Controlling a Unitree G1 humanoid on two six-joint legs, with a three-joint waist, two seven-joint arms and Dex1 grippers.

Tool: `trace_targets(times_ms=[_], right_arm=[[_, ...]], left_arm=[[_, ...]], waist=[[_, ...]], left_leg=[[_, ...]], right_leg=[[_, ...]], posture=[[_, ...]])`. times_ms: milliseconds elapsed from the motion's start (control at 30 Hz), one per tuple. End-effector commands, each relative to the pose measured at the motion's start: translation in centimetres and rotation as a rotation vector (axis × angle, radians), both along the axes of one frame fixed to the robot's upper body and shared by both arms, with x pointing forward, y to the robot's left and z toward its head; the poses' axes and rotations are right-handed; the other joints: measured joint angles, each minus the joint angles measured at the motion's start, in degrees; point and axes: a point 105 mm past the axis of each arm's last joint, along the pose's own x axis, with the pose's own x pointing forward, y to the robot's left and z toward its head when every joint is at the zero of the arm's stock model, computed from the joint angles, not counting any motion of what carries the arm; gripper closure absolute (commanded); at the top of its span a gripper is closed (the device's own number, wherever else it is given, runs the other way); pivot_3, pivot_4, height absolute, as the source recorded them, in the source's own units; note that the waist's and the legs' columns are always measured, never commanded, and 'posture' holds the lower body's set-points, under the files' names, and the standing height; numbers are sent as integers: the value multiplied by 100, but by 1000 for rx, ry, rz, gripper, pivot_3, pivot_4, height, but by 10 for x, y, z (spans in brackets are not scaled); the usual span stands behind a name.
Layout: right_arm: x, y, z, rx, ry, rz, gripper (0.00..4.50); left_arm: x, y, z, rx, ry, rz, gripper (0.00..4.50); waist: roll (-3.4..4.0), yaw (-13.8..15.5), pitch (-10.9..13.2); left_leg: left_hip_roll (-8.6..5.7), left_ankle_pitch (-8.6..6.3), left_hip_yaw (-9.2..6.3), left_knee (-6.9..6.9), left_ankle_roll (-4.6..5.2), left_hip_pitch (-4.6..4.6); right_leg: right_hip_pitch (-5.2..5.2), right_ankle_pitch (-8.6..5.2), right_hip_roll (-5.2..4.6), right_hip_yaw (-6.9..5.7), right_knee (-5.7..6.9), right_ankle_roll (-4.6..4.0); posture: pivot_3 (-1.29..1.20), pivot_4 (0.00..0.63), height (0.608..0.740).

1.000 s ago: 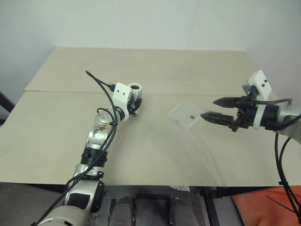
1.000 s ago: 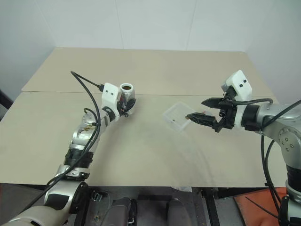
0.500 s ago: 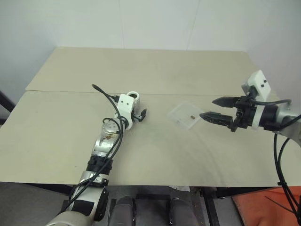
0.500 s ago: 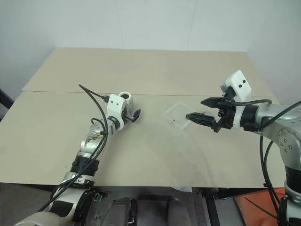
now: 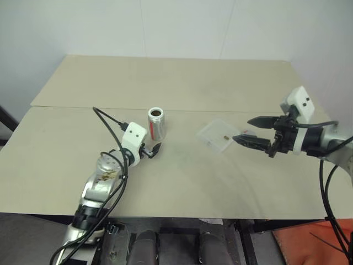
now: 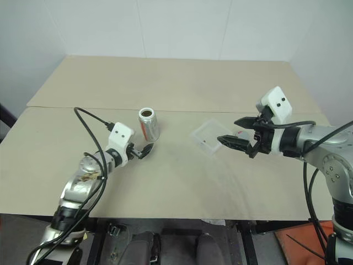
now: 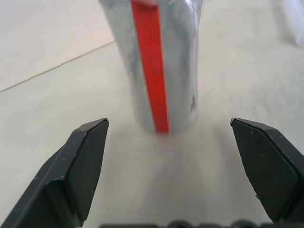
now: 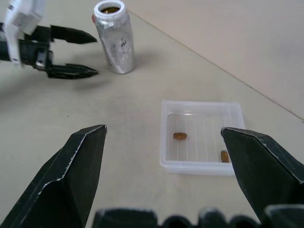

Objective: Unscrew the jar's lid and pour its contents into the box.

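Jar point(image 5: 156, 122) upright on surface point(image 5: 176, 182), lidless — just released by left gripper point(image 6: 144, 152), now spread and backing off; contents point(image 8: 179, 136) in box point(image 8: 201, 137) — right gripper point(image 5: 252, 130) agape, empty.

1. The left gripper point(image 5: 154, 149) is no longer closed around the jar point(image 5: 156, 122); its fingers are now standing wide apart, clear of the jar's sides.
2. The left gripper is now sitting just beside the jar, on the side toward the bench's point(image 5: 182, 182) near edge, having pulled back from it and dropped lower.
3. The jar is now standing upright and alone on the bench, its open mouth facing up and its red stripe point(image 7: 151, 61) turned toward the left gripper; a second ago it was being held off the surface.
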Motion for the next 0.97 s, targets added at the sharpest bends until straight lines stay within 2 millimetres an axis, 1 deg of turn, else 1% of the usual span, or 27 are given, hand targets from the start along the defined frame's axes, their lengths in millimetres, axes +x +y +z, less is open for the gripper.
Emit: trace_targets(times_ms=[33,67,167,267,300,400,533,700,833,967], right_arm=[[-6,0,13,-10,-82,13,0],[-6,-1,13,-13,-82,14,0],[-7,-2,10,-20,-82,20,0],[-7,-3,9,-24,-83,29,0],[-7,-3,9,-27,-84,30,0],[-7,-4,9,-36,-90,31,0],[-11,-4,9,-42,-97,42,0],[-14,-1,9,-38,-106,62,0],[-13,2,10,-32,-110,72,0],[-16,8,16,23,-121,97,0]], left_arm=[[-29,2,32,-5,-35,-177,35],[-39,6,42,-10,-41,-243,35],[-52,24,69,-1,-72,-349,35],[-69,40,90,-17,-77,-488,35],[-72,45,95,-17,-73,-513,35],[-81,56,101,13,-65,-566,35],[-92,62,107,-5,-55,-621,35],[-100,57,110,-40,-75,-628,35],[-101,55,108,-45,-84,-604,35],[-106,55,113,-58,-79,-607,35]], waist=[[0,-7,0],[0,-22,0],[1,-39,0],[1,-66,0],[1,-74,0],[1,-75,0],[1,-78,0],[1,-96,0],[1,-104,0],[1,-112,0]], left_leg=[[2,0,0,0,0,0],[5,0,1,-4,0,3],[11,0,6,-7,-1,10],[10,1,11,-7,-2,29],[11,1,16,-8,-2,32],[12,0,25,-12,-1,33],[13,0,41,-14,-1,32],[17,0,39,-16,-1,31],[18,0,35,-16,-1,31],[18,0,35,-16,-1,31]], right_leg=[[-1,0,1,0,1,0],[-1,0,3,1,0,-1],[-1,-2,6,2,2,-4],[17,-2,6,3,-2,-5],[19,-2,6,2,-4,-5],[18,-3,6,2,-7,-6],[18,-4,6,2,-12,-6],[16,-3,7,3,-13,-6],[17,-3,7,5,-13,-6],[16,-3,8,5,-12,-6]], posture=[[0,150,740],[0,150,740],[0,150,740],[0,150,740],[0,150,740],[0,150,740],[0,150,740],[0,150,740],[0,150,740],[0,150,740]])
